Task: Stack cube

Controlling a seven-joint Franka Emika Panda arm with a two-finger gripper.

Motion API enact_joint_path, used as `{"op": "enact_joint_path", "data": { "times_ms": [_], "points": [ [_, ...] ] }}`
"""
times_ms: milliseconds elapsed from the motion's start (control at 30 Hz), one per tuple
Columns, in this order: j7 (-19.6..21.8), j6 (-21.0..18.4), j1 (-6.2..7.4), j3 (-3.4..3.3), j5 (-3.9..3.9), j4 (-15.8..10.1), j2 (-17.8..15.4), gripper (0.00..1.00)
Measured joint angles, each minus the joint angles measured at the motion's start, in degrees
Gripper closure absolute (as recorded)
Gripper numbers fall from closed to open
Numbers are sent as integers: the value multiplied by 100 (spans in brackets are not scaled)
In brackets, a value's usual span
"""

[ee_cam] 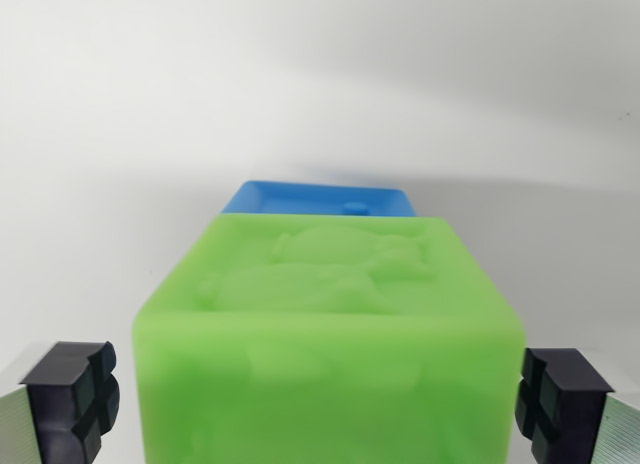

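Green and translucent, the cube (330,334) fills the lower centre of the frame, set between the two black pads of the tool (320,404). The pads are spread wide, each just clear of its sides, gripping nothing. A blue cube (320,197) is seen behind it, on the white surface (100,134).

Finger pads (72,396): black, blocky, cut by cross-shaped grooves, at the lower left and lower right of the frame
Finger bodies (16,429): pale silvery metal with fine ridged texture, at the bottom corners
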Motion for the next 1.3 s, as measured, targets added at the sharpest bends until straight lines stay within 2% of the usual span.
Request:
{"op": "enact_joint_path", "data": {
  "times_ms": [533,967,1300],
  "points": [
    [0,-475,0,0,0,-57,-547,0],
    [0,-1113,0,0,-2,-47,-1182,0],
    [1,-1682,0,0,-4,66,-1644,0]
  ]
}}
